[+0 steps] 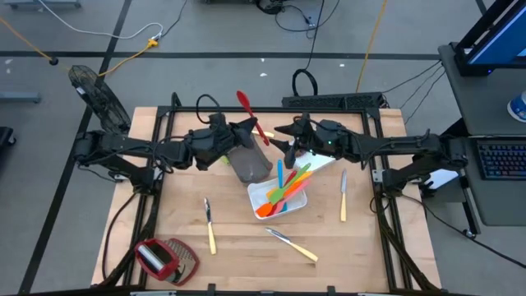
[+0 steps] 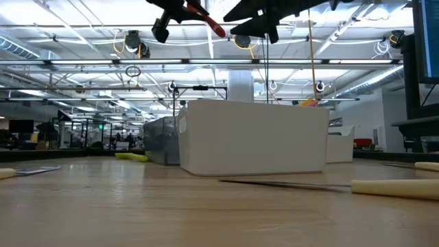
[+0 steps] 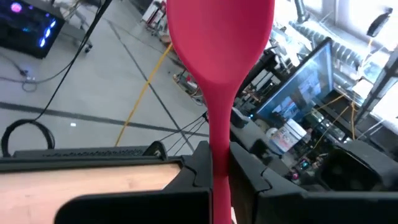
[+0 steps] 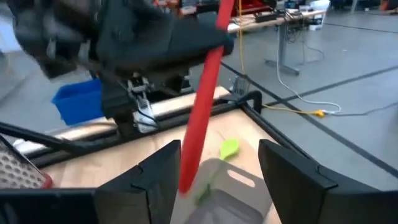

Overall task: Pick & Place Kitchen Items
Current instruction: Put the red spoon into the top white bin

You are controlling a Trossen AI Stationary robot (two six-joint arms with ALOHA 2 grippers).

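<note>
High view: the red spoon (image 1: 249,110) is up in the air over the back middle of the table (image 1: 238,259), its bowl pointing away from the arms and its handle slanting down toward the grey-brown tray (image 1: 249,167). The left gripper (image 1: 244,136) is clamped tight on that handle; in the left wrist view the red shaft runs straight between its two dark fingers (image 3: 245,171). The right gripper (image 1: 289,146) hovers just beside it with its fingers about half open and nothing in them; in the right wrist view the spoon's handle passes between them without touching. Below, the white tray (image 1: 256,196) holds blue, green and orange utensils (image 1: 285,187). Pale-handled cutlery (image 1: 343,196) lies loose on the wood, and the red-and-mesh tool (image 1: 164,257) sits near the front left corner.
</note>
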